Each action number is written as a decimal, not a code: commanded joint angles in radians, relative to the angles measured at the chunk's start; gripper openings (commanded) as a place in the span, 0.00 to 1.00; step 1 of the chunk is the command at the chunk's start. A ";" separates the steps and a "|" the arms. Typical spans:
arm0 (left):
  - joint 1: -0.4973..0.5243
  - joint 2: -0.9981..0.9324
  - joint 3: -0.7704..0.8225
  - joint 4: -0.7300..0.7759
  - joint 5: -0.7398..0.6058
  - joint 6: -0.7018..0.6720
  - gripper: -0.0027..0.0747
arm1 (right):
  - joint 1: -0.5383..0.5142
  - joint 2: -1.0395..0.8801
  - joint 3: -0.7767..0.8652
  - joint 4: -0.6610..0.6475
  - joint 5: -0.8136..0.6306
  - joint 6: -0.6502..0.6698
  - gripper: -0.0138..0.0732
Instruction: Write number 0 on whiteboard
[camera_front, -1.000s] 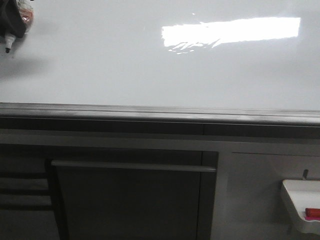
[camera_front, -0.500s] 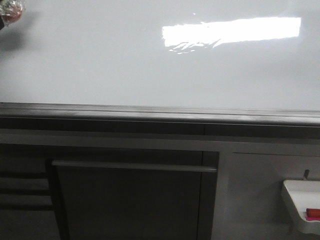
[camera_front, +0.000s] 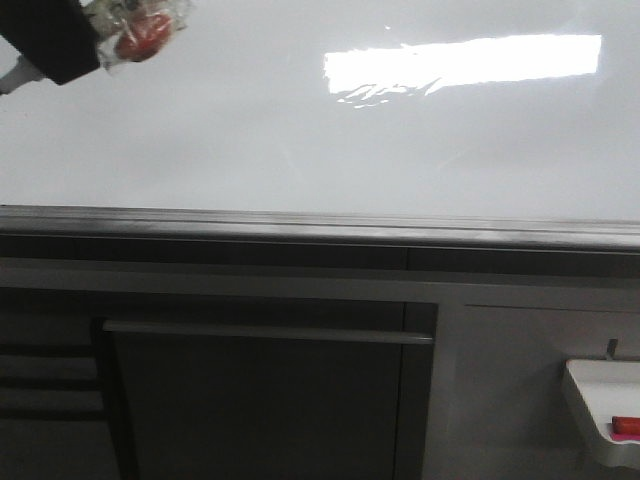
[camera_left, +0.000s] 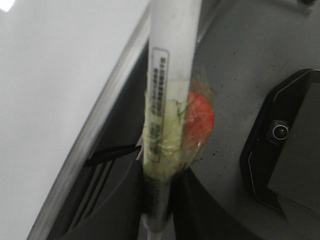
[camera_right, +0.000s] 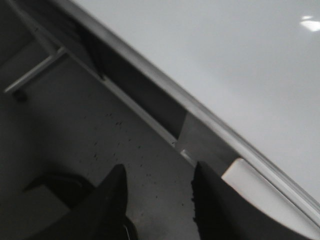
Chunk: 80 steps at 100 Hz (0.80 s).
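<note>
Front view: shows one whiteboard, large and glossy, with one bright rectangular reflection near the upper right. Carries no visible drawn mark anywhere in the visible white area, so no number 0 to place. Ends below in a grey metal edge strip running across the whole width. Under the strip, a dark cabinet front with one long horizontal handle bar. At the lower right, one small white tray holding a red item, well apart from the board's writing area.

At the upper left corner, left end effector, dark, in front of the board, with crumpled clear tape and a red lump beside it. Leaves the middle and right of the board uncovered.

Left wrist view: one white marker clamped by the left end effector, wrapped in yellowish tape, with the red lump stuck to its side. Marker tip out of sight, so contact with the board cannot be told.

Right wrist view: right end effector with two dark fingers apart, holding nothing, above the grey floor and near the board's edge strip.
</note>
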 joint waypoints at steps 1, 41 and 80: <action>-0.074 -0.030 -0.030 -0.026 -0.019 0.016 0.04 | 0.092 0.052 -0.081 0.016 0.030 -0.072 0.47; -0.309 -0.030 -0.030 -0.024 -0.017 0.018 0.04 | 0.413 0.222 -0.274 0.015 0.119 -0.289 0.47; -0.324 -0.030 -0.030 -0.024 -0.018 0.018 0.04 | 0.479 0.246 -0.278 0.020 0.097 -0.298 0.47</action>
